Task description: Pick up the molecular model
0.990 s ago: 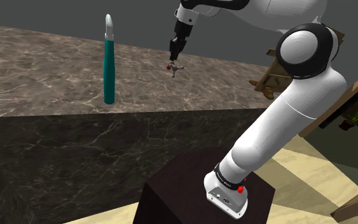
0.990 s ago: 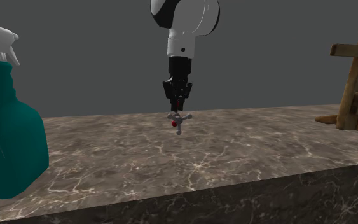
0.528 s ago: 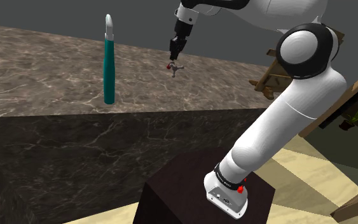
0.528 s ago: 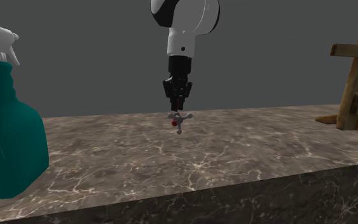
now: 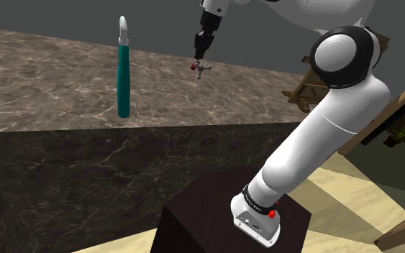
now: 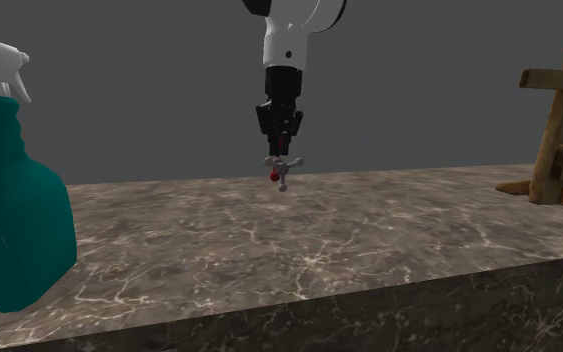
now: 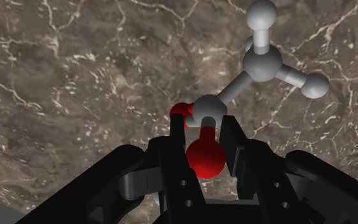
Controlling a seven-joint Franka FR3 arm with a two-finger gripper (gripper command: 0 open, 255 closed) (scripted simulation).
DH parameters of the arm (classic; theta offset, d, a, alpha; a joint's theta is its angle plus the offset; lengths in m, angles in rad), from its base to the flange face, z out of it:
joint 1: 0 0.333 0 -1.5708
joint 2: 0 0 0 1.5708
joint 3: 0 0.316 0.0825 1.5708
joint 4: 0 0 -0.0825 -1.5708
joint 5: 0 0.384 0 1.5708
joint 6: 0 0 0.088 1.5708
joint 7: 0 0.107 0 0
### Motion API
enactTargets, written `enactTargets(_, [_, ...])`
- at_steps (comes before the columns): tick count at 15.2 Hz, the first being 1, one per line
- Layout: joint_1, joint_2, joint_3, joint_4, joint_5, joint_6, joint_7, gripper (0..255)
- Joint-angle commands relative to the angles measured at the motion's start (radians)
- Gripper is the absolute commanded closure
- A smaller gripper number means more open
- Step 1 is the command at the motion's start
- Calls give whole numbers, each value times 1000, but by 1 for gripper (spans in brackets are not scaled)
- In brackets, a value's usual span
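Note:
The molecular model (image 7: 247, 83) is a small cluster of grey and white balls on rods with two red balls. In the wrist view my gripper (image 7: 205, 143) is shut on it, the black fingers (image 7: 174, 153) clasping a red ball. In the second exterior view the model (image 6: 280, 172) hangs from the gripper (image 6: 280, 150) clear above the dark marble counter (image 6: 329, 250). The shoulder view has the model (image 5: 198, 67) under the gripper (image 5: 200, 56), above the counter's far side.
A tall teal spray bottle (image 5: 124, 68) with a white top stands on the counter, toward the shoulder view's left of the gripper; it looms large at the second exterior view's left (image 6: 14, 220). A wooden frame (image 6: 559, 120) stands at the counter's end. The dark stand (image 5: 215, 215) sits below.
The gripper has risen with the molecular model held in it; the model, earlier low by the counter, now hangs well above it.

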Motion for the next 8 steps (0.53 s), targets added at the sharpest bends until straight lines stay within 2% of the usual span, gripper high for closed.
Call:
enactTargets(1, [0,6,0,35,1,-29,2,255])
enactTargets(6, [-1,27,-1,128,4,-101,5,255])
enactTargets(8, [-1,28,-2,131,4,-104,5,255])
